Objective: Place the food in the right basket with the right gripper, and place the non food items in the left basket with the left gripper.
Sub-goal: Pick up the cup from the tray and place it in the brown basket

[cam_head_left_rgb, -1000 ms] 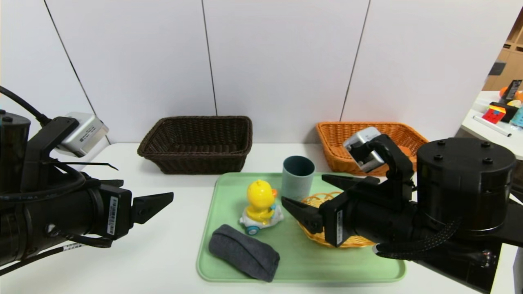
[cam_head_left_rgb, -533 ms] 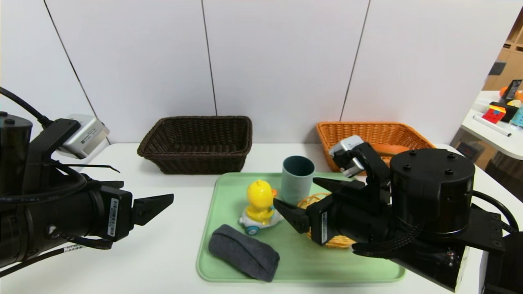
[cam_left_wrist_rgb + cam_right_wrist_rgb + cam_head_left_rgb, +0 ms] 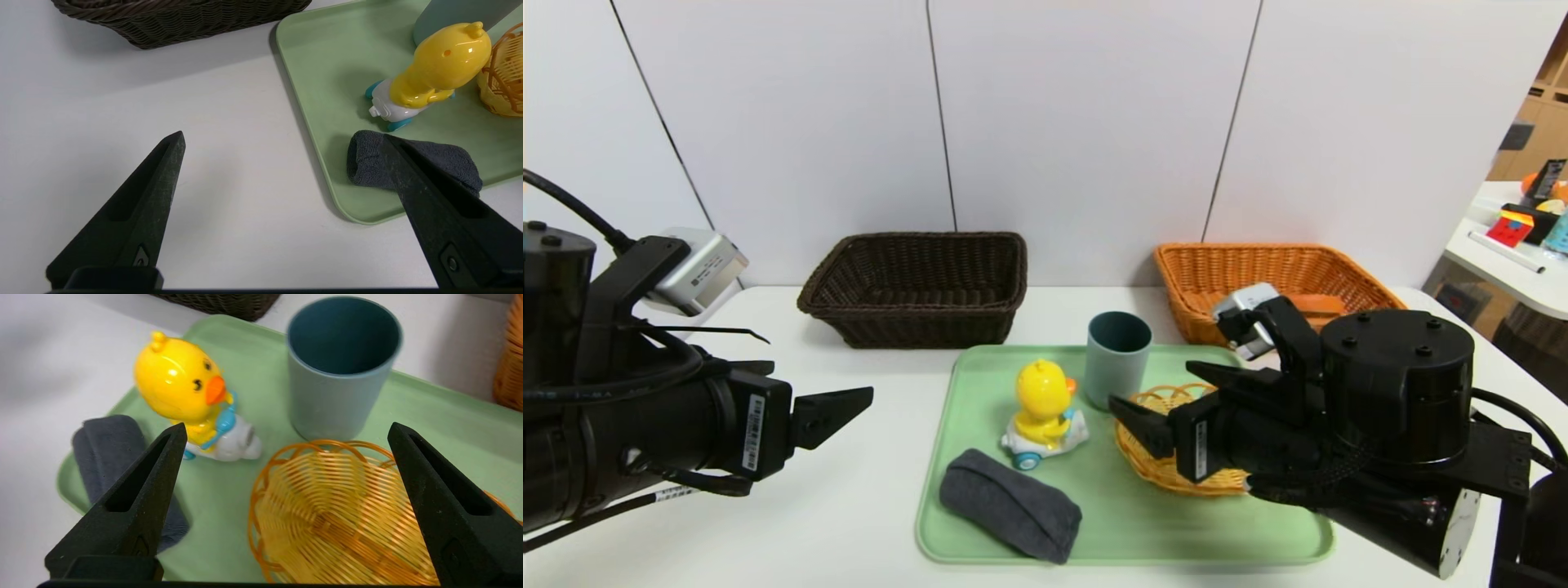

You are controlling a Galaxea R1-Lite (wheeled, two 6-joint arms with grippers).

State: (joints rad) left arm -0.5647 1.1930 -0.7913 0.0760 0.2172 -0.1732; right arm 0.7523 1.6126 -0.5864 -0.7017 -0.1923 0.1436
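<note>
The food, a bread slice (image 3: 1316, 304), lies in the orange-tan right basket (image 3: 1258, 261), partly hidden behind my right wrist. My right gripper (image 3: 1150, 384) (image 3: 288, 426) hovers open and empty over the green tray (image 3: 1127, 523), above a small yellow wicker bowl (image 3: 1176, 474) (image 3: 335, 510). On the tray stand the blue-grey cup (image 3: 1117, 353) (image 3: 341, 371) and the yellow duck toy (image 3: 1043, 404) (image 3: 433, 77). The grey pouch (image 3: 1010, 504) (image 3: 367, 159) lies at the tray's front left. My left gripper (image 3: 829, 412) (image 3: 282, 136) hangs open over bare table left of the tray. The dark brown left basket (image 3: 919, 286) is empty.
Both big baskets stand against the white back wall. The white table (image 3: 874, 506) stretches between my left gripper and the tray. A side table with coloured objects (image 3: 1519, 229) is at the far right.
My right arm has come down a little and shifted slightly over the tray, still open, with the bread in the orange basket still partly hidden. The left arm has barely moved.
</note>
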